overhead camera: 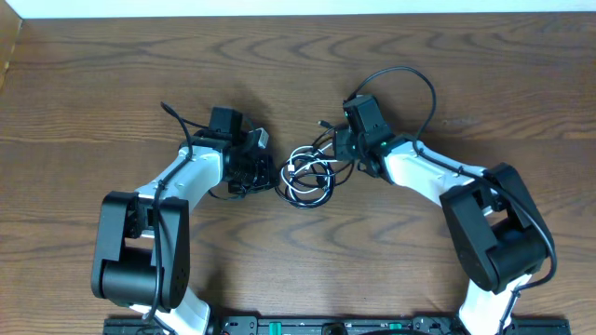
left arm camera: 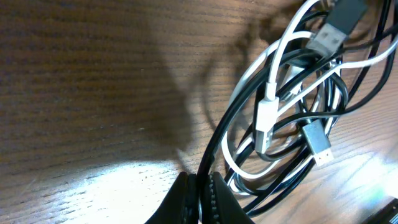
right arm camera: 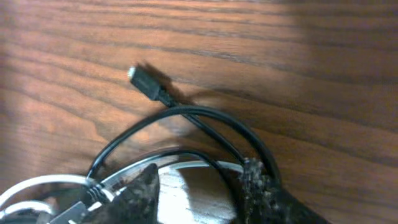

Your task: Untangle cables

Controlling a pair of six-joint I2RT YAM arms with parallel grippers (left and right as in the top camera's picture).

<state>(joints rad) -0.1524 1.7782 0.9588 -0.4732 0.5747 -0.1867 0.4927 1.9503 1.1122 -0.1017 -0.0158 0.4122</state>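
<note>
The white cable (overhead camera: 300, 175) and the black cable (overhead camera: 319, 185) lie tangled in one coil at the table's middle. My left gripper (overhead camera: 267, 173) is at the coil's left edge. In the left wrist view it (left arm camera: 200, 194) is shut on a strand of the black cable (left arm camera: 219, 134), with the white cable's plug (left arm camera: 266, 118) just beyond. My right gripper (overhead camera: 340, 154) is at the coil's upper right. In the right wrist view it (right arm camera: 199, 186) is open, and its fingers straddle strands of the black cable (right arm camera: 186, 112) and the white cable (right arm camera: 186, 167). A black plug end (right arm camera: 142, 79) lies free on the wood.
The wooden table (overhead camera: 484, 84) surrounds the coil. A thick black arm wire (overhead camera: 424, 79) loops above the right arm. Both arm bases stand at the front edge.
</note>
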